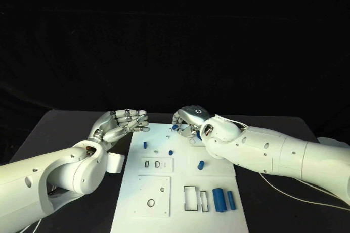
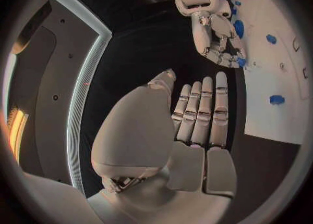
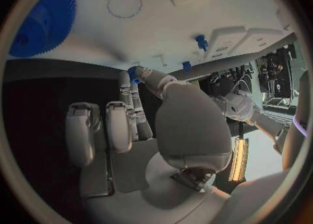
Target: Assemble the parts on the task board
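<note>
Right hand [image 1: 191,125] hovers over far end of white rectangular task board [image 1: 166,201] on black tabletop [image 1: 66,137], fingertips pinching small blue part [image 3: 133,72], mostly hidden. Left hand [image 1: 125,123] beside board's far left edge, fingers apart, holding nothing. Blue cylinders [image 1: 219,198] near board's near right corner.

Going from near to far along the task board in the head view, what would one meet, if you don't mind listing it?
Two long blue parts lying side by side → blue part standing right of the slotted plate → small blue part → right hand over the task board's far end.
</note>
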